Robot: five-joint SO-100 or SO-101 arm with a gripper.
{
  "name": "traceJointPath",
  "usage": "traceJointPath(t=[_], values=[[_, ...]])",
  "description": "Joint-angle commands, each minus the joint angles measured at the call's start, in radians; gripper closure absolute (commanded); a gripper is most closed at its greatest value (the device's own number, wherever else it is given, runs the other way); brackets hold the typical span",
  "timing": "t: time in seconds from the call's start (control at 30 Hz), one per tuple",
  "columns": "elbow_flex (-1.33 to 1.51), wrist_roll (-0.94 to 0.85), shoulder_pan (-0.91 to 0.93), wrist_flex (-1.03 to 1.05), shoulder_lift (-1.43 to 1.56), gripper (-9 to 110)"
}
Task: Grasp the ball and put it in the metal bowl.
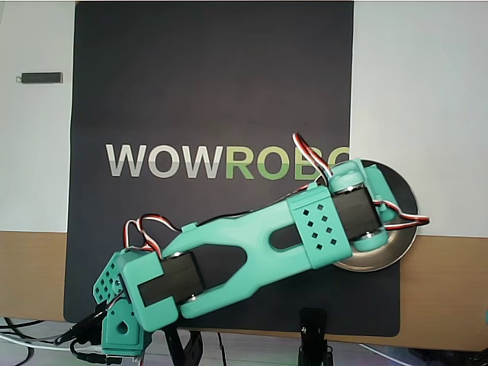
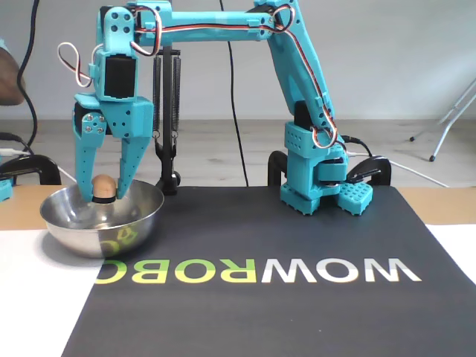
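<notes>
Holding the ball between my claw tips, I hang it just inside the metal bowl, toward its 12 o'clock side in the fixed view. Overhead, my arm hides the ball. The placing step is in hand; next I need to spread the claw.

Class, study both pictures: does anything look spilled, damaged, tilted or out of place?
Nothing stands out. The shiny steel bowl sits upright at the black mat's edge, and the teal gripper holds the small tan ball over it. A small dark stick lies apart on the white surface.
</notes>
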Motion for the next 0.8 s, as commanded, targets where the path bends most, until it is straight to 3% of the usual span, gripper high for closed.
traceJointPath(t=[0.0,0.77], values=[[-0.038,0.002,0.003,-0.008,0.008,54],[-0.038,0.005,0.005,-0.008,0.008,54]])
